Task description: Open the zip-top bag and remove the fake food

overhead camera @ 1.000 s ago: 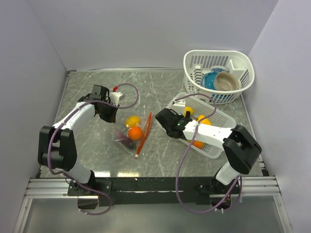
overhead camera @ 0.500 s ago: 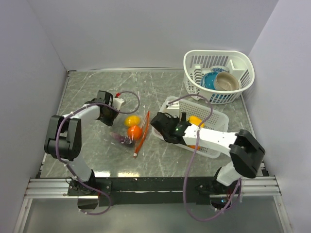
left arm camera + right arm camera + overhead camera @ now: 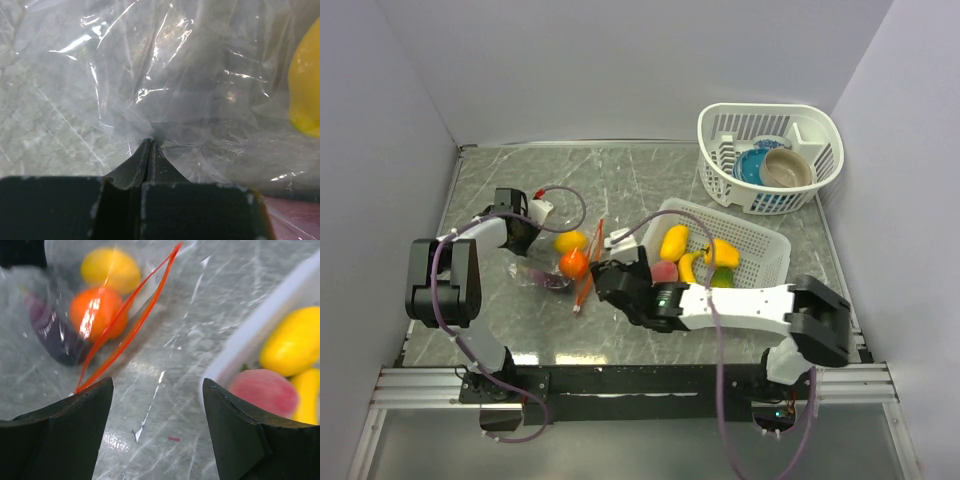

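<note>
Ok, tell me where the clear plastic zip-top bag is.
Top view: the bag lies left of centre on the grey table, closed end pinched by the left gripper, open mouth facing the right gripper.

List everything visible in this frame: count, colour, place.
bag: one, clear with red zip strip, table left of centre
food in bag: three, yellow, orange, purple
tray: one, white mesh, right of centre
food in tray: several, yellow, pink, green
round basket: one, white, back right
bowls: two, blue and tan, in round basket
table: one, grey marble
left hand: shut on bag
right hand: open, empty, between bag and tray
</note>
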You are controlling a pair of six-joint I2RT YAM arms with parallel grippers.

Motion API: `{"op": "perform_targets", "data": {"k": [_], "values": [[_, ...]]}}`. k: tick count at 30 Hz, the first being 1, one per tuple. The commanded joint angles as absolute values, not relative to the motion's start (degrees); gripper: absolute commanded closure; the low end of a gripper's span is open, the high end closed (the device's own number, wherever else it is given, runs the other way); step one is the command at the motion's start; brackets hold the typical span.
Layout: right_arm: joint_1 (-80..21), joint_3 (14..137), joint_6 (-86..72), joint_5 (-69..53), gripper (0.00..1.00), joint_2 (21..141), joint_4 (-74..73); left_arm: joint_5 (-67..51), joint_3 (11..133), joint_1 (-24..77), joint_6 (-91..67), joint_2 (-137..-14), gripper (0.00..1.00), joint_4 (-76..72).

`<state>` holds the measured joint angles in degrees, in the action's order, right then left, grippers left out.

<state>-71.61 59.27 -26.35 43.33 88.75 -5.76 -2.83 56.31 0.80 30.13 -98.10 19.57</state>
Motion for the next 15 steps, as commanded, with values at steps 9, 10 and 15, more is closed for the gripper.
{"op": "perform_targets", "data": {"k": [9,10,15], "values": [[-70.67,69.78,-17.49,36.92,0.22,103.88,5.18,-14.04,63.35,-3.07,26.91,-96.69,0.64,32.77],[-69.97,69.79,-17.32,36.74,0.23,103.97,5.53,-16.32,64.24,-4.03,26.20,-96.16,0.61,34.00],[-67.77,68.38,-15.56,34.46,0.22,104.50,8.61,-26.27,68.28,-4.75,22.95,-96.24,0.66,39.11]]}}
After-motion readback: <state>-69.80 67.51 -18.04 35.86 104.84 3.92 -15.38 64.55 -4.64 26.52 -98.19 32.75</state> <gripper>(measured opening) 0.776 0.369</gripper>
